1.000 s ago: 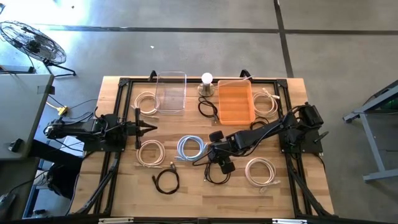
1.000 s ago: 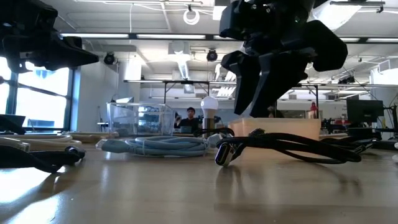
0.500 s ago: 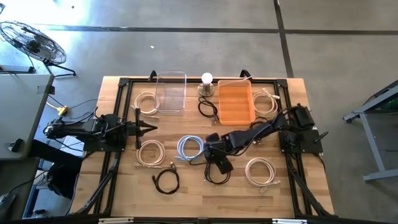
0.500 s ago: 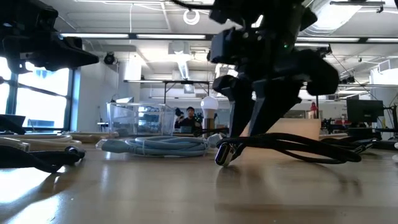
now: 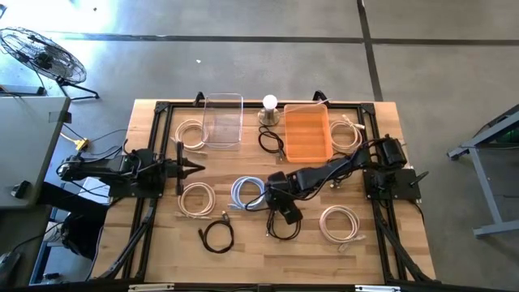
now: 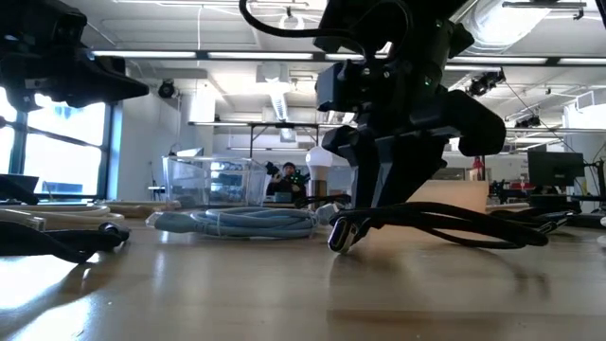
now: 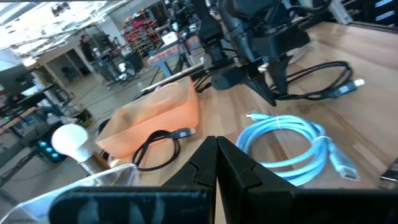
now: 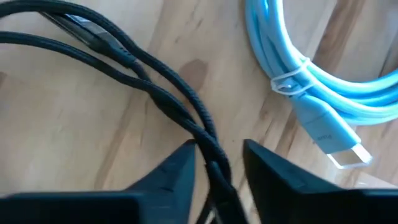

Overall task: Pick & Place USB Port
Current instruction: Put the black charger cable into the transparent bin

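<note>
Item: black cable (image 8: 155, 93) on your table (image 5: 162, 243), passing between right gripper (image 8: 214, 165) fingers, part-open, not visibly clamped; blue cable (image 8: 298, 81) beside.

Bare wood between black cable (image 5: 282, 224) and blue cable (image 5: 247, 192), closely flanking

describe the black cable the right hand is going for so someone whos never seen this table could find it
Start from the orange bin at the back of the wooden table; coming toward the front edge you meet the light blue cable, and the black cable is the loose bundle just to its right. The right hand straddles a strand of it. The other black coil lies farther left, with no hand near.
</note>
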